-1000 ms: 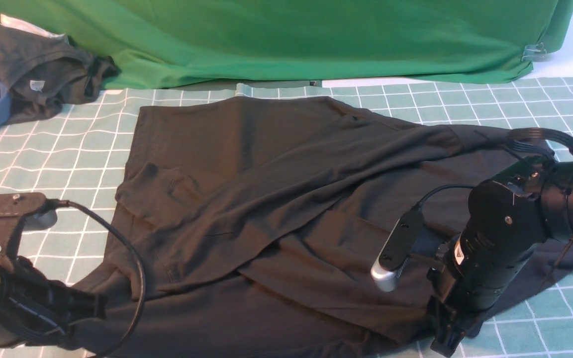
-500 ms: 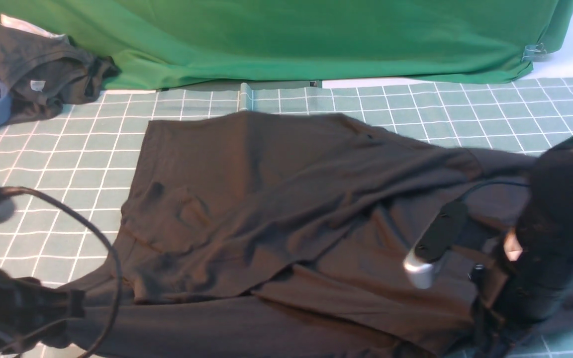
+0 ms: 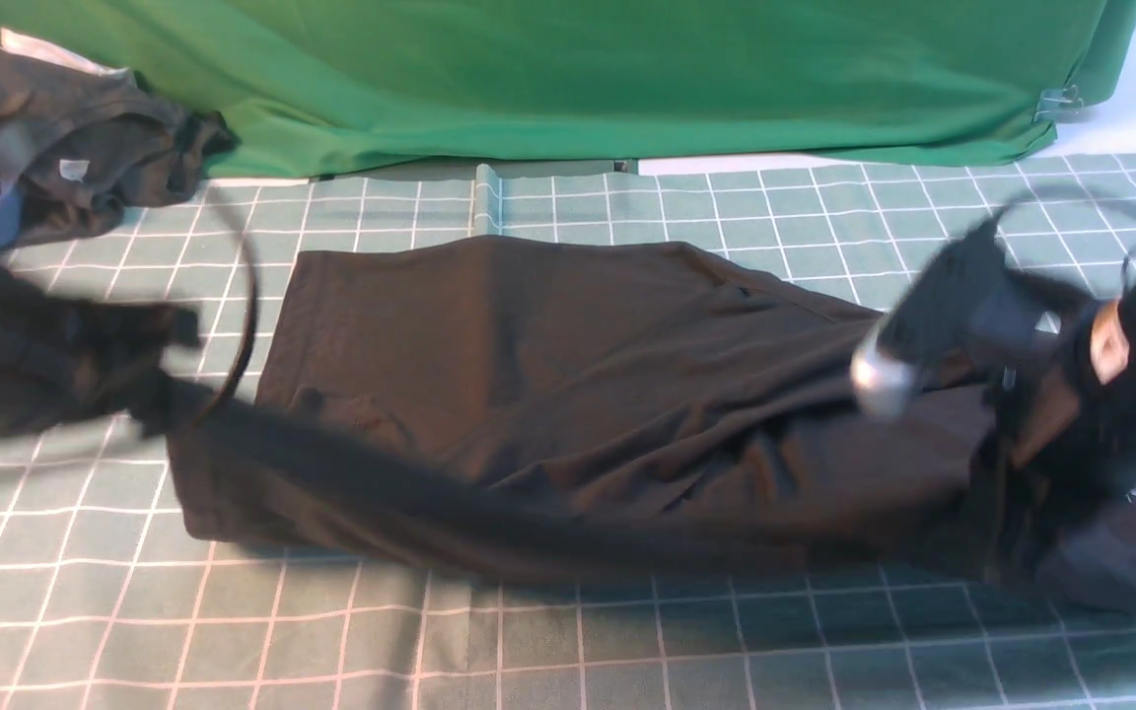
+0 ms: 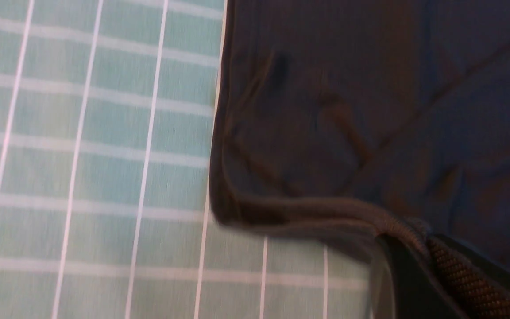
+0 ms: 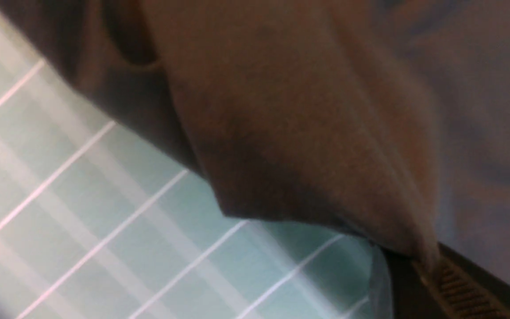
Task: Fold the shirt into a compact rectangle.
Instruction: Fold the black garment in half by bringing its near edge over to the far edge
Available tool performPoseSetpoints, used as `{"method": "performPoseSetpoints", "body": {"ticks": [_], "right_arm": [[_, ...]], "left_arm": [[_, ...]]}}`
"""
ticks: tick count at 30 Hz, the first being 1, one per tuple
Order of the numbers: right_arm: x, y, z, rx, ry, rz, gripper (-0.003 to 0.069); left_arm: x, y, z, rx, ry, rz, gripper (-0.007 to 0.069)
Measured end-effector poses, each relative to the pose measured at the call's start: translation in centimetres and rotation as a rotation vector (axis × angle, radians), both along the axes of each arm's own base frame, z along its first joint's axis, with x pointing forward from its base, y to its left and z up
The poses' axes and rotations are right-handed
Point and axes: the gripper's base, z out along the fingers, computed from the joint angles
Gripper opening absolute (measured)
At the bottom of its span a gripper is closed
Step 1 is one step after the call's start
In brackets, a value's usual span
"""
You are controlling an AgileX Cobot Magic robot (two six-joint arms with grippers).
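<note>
Two grippers are both gripping cloth. Left gripper [image 4: 414,241] is pinching a rolled hem edge of the shirt [image 3: 568,394] close to a corner, its jaws nearly together with only fabric between them. Right gripper [image 5: 416,261] is doing the same at the opposite end, where a bunched fold is disappearing between its pads. Front view is rendering both arms as blur, so fingertip positions are not readable there.

Shirt is lying across the middle of the checked mat [image 3: 568,641]. Its far part is lying flat; its near edge is stretching as a band between the two grips and throwing a shadow beneath. A bit of print is showing at its right end.

Handling judgement: light, thin, limp knit. It is sagging and creasing wherever unsupported, and its layers are likely sliding over each other. Hems and corners are looking like the best holds, pinched through all layers with even tension on both sides.

Surroundings: green cloth [image 3: 568,79] is draping along the far side. Dark grey garment [image 3: 85,148] with a white tag is sitting crumpled at far left, near the left arm's cable [image 3: 250,286]. Neither cloth nor garment is touching the shirt; the cable loop is looking like the likelier snag.
</note>
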Motion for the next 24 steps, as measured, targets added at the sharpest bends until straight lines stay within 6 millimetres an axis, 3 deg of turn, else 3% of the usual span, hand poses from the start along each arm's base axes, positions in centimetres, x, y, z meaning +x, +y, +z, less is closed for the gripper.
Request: {"method": "performPoseSetpoints", "body": {"ticks": [6,9,10,12,24], "right_arm": [[5.4,-1.2,0.9,-0.005,-0.047,-0.04,0.0036],[8.0,-1.3,0.2,-0.016,-0.043,-0.045,0.0031],[8.4,-1.2,0.1,-0.017,-0.042,-0.049,0.0031],[10.8,-0.7,-0.9,-0.021,-0.039,-0.046,0.0031],[20.2,1.8,-5.2,-0.025,-0.066,-0.043,0.0031]], "left_arm": [[7.2,0.5,-0.2,-0.002,0.008,0.032,0.0011],[10.4,1.5,-0.7,-0.012,0.01,0.068,0.0011],[10.7,1.6,-0.7,-0.014,0.012,0.071,0.0011],[13.8,2.6,-1.6,-0.043,0.021,0.096,0.0011],[22.6,3.6,-6.3,-0.067,0.062,0.112,0.0011]]}}
